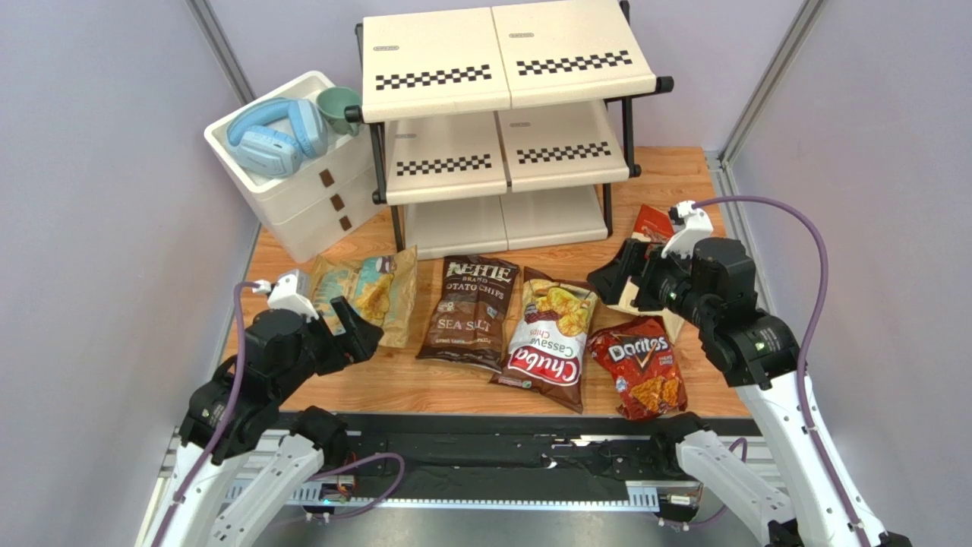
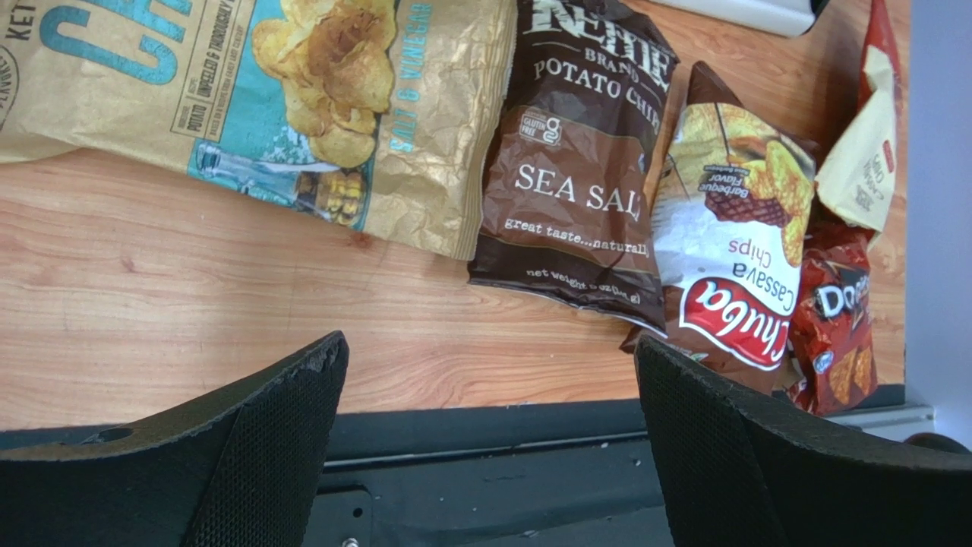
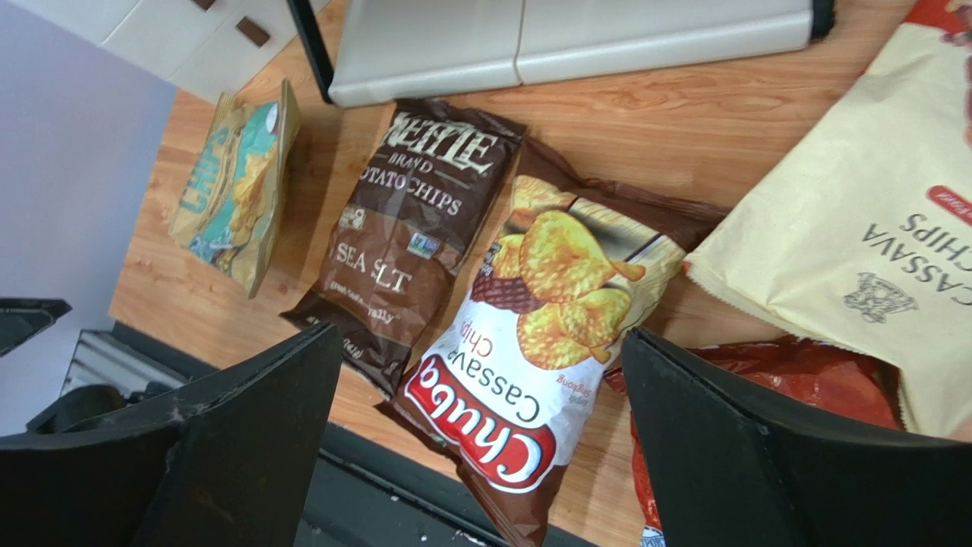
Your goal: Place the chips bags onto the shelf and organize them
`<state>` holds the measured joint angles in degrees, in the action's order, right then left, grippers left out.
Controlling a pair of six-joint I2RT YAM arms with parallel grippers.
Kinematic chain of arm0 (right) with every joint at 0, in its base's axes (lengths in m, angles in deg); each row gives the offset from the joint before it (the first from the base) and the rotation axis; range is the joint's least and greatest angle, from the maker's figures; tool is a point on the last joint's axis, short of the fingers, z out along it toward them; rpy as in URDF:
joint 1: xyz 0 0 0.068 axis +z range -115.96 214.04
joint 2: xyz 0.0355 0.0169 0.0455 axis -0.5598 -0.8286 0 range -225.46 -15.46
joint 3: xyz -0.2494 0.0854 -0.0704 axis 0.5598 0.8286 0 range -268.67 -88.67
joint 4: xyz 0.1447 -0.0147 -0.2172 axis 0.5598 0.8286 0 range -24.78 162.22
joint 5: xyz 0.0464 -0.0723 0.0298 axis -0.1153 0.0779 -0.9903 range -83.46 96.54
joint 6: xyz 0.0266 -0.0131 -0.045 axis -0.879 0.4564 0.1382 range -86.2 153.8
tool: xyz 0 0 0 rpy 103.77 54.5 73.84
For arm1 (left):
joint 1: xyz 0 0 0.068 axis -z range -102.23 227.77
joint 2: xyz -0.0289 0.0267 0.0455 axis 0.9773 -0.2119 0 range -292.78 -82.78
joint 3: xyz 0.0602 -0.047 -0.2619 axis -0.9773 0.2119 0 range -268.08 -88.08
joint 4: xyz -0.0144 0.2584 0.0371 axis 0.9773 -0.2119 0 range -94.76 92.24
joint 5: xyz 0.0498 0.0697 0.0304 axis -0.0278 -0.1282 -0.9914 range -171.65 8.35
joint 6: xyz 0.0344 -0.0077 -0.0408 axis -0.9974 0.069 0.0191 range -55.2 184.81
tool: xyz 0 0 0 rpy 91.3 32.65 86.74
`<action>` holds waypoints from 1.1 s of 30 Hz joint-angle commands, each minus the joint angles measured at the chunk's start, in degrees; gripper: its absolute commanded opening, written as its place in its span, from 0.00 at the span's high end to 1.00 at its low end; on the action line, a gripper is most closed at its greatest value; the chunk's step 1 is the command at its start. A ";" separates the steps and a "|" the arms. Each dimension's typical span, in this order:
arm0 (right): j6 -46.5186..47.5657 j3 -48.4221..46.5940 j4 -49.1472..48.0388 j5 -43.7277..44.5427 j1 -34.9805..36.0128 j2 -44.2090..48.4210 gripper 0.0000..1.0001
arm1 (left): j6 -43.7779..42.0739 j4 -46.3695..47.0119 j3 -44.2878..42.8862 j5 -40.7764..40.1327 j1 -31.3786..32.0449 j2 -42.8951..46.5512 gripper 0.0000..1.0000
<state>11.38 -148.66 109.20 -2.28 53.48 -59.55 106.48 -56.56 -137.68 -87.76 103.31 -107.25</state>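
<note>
Top external view: left gripper (image 1: 343,331) and right gripper (image 1: 622,277) gape wide, empty; we judge the chips bags (image 1: 468,313) light, crinkly, crushable; we'd pinch a sealed edge.

wooden table (image 1: 399,393) carries 5 chips bags (image 1: 468,310) in a row, shelf (image 1: 502,63) and white drawer box (image 1: 308,205) behind.

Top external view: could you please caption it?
Five chips bags lie before the shelf; left gripper and right gripper open.
</note>
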 commanded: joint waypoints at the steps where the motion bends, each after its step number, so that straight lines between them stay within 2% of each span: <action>1: 0.71 1.80 -3.12 -5.34 0.60 -0.47 0.01 | -0.28 -0.79 -1.38 0.13 0.30 3.72 0.01; 4: -0.26 0.93 -2.15 -2.00 0.60 -0.81 0.03 | 1.03 3.68 1.87 2.94 0.30 7.49 0.01; 9: 1.76 -1.27 1.10 -3.40 1.73 -3.71 0.03 | 1.05 7.04 5.83 7.93 0.30 7.07 0.01; 12: 2.11 -1.71 2.42 -2.08 2.53 -4.68 0.03 | 0.43 3.89 2.52 6.56 0.39 4.17 0.01; 13: 2.20 -2.23 3.03 -2.17 2.88 -5.38 0.00 | -0.01 1.61 1.19 6.20 0.30 3.56 0.10; 15: 2.90 -3.72 4.87 -3.13 4.54 -7.74 0.00 | -1.32 -0.77 -3.27 2.70 0.30 2.50 0.15; 17: 1.94 -4.70 5.06 -2.87 6.39 -9.25 0.00 | -2.38 -5.16 -6.89 -0.55 0.30 2.41 0.10; 19: -0.59 -4.61 2.87 -2.96 10.34 -10.30 0.00 | -2.82 -8.67 -11.82 -6.00 0.39 3.37 0.03; 21: -2.80 -3.74 -2.83 -3.31 15.42 -11.53 0.00 | -3.44 -10.27 -15.41 -10.12 0.30 4.51 0.01; 24: -6.50 -4.08 -9.61 -2.26 23.32 -18.72 0.00 | -3.18 -11.94 -17.10 -12.26 0.30 6.45 0.01; 27: -6.76 -10.92 -10.85 0.29 32.19 -29.79 0.00 | -2.30 -12.56 -15.71 -12.17 0.30 7.68 0.01; 30: -8.17 -15.24 -16.46 -2.68 36.71 -39.20 0.00 | -0.54 -14.49 -13.77 -14.27 0.30 8.82 0.01; 31: -9.04 -15.51 -18.83 -6.17 36.72 -40.88 0.00 | -0.28 -15.54 -13.42 -14.98 0.30 9.43 0.01; 33: -12.11 -16.12 -24.02 -7.35 36.90 -45.35 0.00 | 0.25 -16.69 -13.24 -17.17 0.30 10.14 0.01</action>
<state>4.70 -161.86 96.33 -5.08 89.20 -99.73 105.43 -68.76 -151.85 -100.18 103.55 -98.36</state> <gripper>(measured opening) 0.998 0.989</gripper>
